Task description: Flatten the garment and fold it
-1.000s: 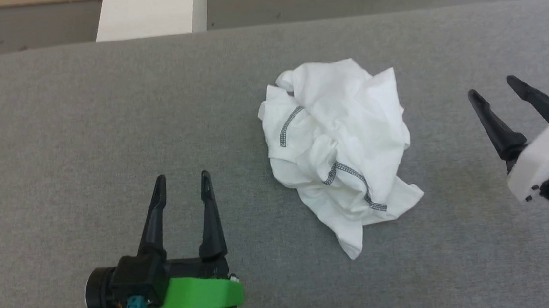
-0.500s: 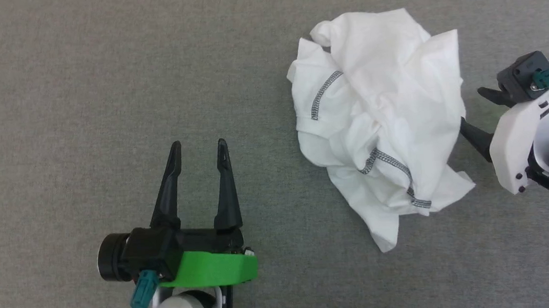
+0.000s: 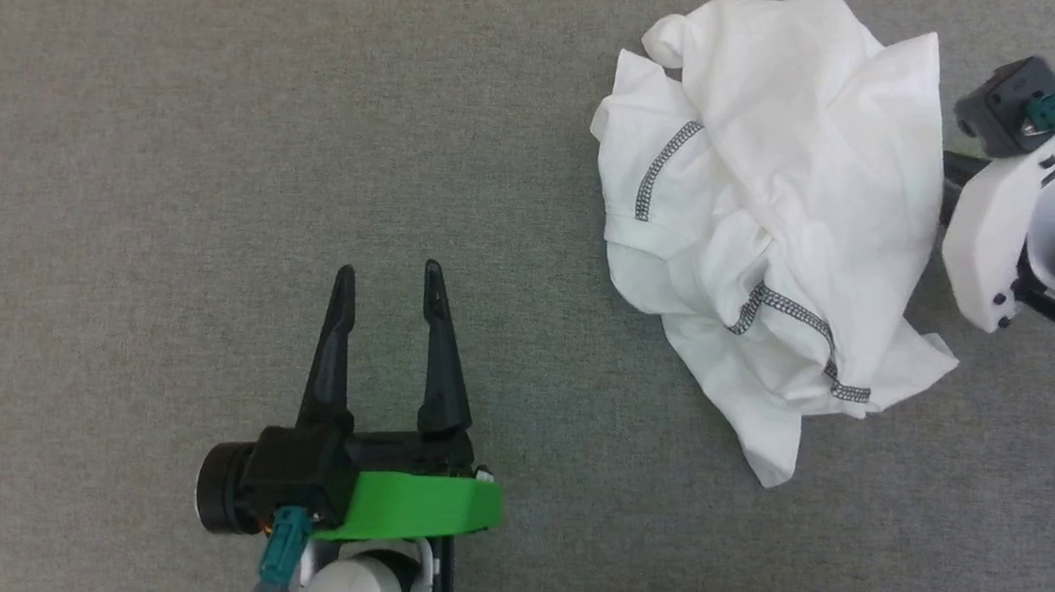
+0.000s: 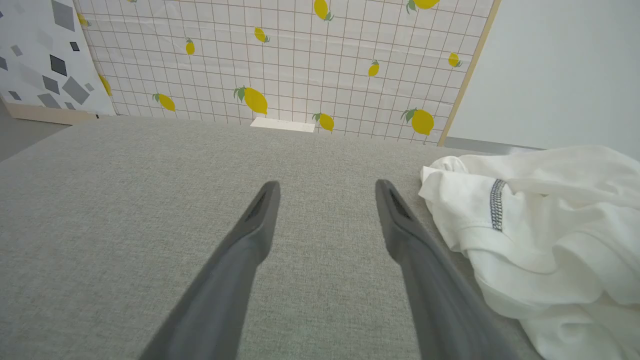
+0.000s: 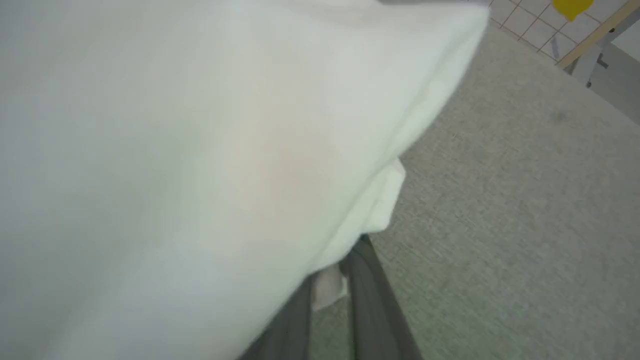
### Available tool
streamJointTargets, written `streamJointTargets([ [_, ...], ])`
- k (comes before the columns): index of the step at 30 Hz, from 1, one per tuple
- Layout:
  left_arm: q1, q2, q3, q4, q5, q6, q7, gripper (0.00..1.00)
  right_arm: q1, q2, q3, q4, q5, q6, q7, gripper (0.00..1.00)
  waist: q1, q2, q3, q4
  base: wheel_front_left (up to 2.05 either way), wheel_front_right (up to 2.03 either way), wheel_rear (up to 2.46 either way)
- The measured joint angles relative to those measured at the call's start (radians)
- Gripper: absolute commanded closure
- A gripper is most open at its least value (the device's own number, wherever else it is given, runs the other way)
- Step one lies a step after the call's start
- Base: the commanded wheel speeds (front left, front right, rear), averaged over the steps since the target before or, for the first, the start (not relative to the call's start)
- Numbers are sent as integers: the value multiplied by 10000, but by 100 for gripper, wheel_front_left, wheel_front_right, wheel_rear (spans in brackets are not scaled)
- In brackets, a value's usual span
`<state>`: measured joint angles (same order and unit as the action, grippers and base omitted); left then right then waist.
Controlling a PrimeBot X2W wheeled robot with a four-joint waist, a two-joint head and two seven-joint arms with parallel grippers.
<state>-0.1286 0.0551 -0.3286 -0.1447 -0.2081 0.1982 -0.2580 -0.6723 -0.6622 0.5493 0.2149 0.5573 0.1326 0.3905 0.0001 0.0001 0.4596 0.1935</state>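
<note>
Right tool has gone from spread beside the white shirt to nipped on its R edge.
R fingers sit nearly together w/ a small fold of fabric pinched between them in the wrist view; in the head view the tips are hidden behind the cloth. Left tool is wide open and holds nothing, over bare bench well to the shirt's left. Shirt lies in a crumpled heap on the grey bench, zigzag-stitched seams on top. Looks thin, light and limp: prob. drapes and drags, won't keep shape, and a one-ply pinch may slip. Best holds are likely the stitched seams or hem corners, w/ L tool on the opposite edge to spread it.
</note>
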Motion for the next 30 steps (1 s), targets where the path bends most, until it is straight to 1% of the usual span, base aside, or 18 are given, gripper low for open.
streamJointTargets([
  [2,43,-2,94,40,0,-2,0,0,-45,-69,-334,19,-6,0,-265,100,0,0,-154,-51,0,0,0],
  [5,149,-2,244,102,0,-33,0,0,-147,-284,-1241,115,-27,0,-566,100,0,0,-476,-169,0,0,0],
  [8,336,-4,318,140,2,-111,0,0,-54,-640,-2270,311,-253,0,-568,100,0,0,-850,-311,0,0,0],
  [11,546,-8,414,151,4,-211,0,0,663,-1099,-3572,562,-746,0,-543,100,0,0,-1200,-414,0,0,0],
  [13,706,-10,500,148,10,-228,0,0,1590,-1342,-4406,857,-1097,0,-316,100,0,0,-1407,-456,0,0,0],
  [14,789,-12,548,150,17,-261,0,0,2168,-1365,-4807,976,-1225,-2,-115,100,0,0,-1502,-467,0,0,0],
  [16,950,-12,608,155,50,-303,0,0,3216,-1227,-5361,1072,-1407,-2,104,100,-1,0,-1650,-474,0,0,0],
  [18,1091,-13,660,192,65,-341,0,0,4073,-775,-5845,1154,-1580,-2,132,100,-1,0,-1769,-477,0,0,0],
  [20,1183,-13,719,242,82,-403,0,0,4740,-111,-6199,1177,-1802,-2,-31,100,-1,0,-1878,-494,0,0,0],
  [21,1193,-13,723,265,92,-428,0,0,4956,192,-6314,1152,-1929,0,-130,54,-1,0,-1930,-510,0,0,0],
  [22,1194,-13,725,291,96,-468,0,0,5064,391,-6385,1112,-2004,0,-194,0,-1,0,-1970,-525,0,0,0],
  [24,1196,-15,736,374,130,-556,0,0,5149,832,-6564,909,-2084,-2,-380,0,-1,0,-2082,-567,0,0,0],
  [26,1197,-15,746,405,136,-617,0,0,5128,1116,-6636,525,-2036,-2,-447,0,0,0,-2197,-607,0,0,0],
  [30,1286,-17,788,420,138,-662,0,0,4973,1317,-6464,-755,-1586,-2,-192,0,-1,0,-2461,-704,0,0,0],
])
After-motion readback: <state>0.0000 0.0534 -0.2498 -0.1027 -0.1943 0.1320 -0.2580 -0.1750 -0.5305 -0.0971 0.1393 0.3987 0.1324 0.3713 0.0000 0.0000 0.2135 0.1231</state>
